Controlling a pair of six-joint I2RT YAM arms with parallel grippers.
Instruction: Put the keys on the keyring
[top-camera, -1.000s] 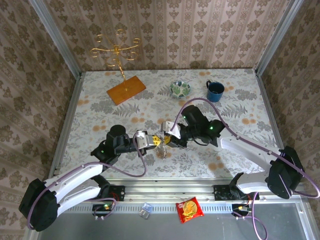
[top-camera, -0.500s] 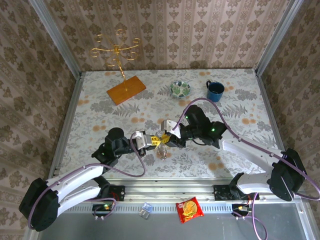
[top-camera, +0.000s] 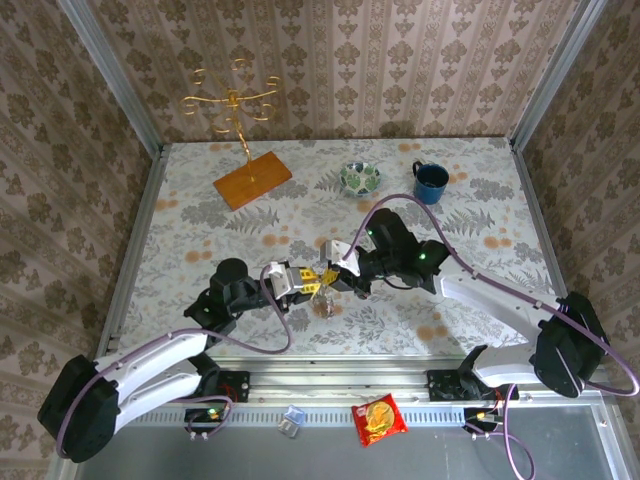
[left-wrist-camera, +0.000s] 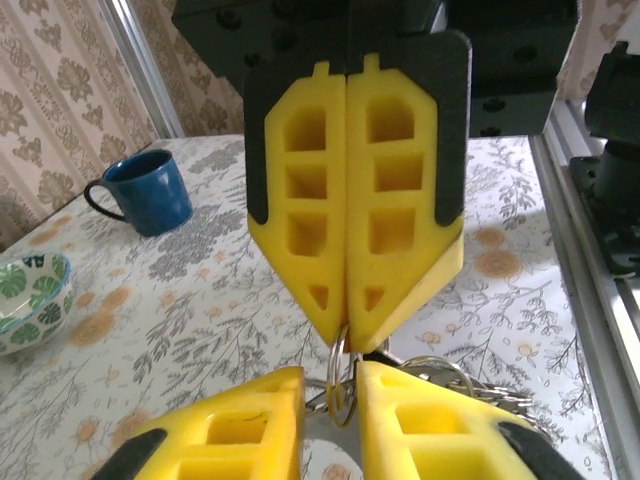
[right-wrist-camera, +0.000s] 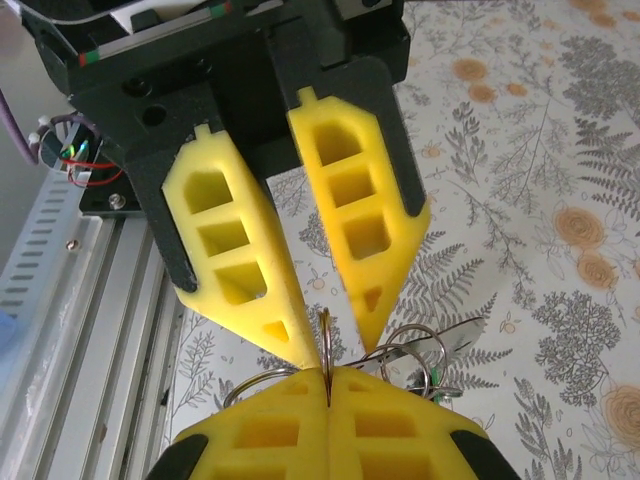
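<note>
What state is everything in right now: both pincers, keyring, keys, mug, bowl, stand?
keyring, on edge, pinched
right pincer, shut on the keyring
left pincer, open, fingers either side of the keyring
key bunch, hanging in the air at the keyring; threaded or not, cannot tell
mug, upright
bowl, upright
hook stand, upright on its wooden base

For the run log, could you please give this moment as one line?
left tool open around keyring | right tool shut on keyring
</note>
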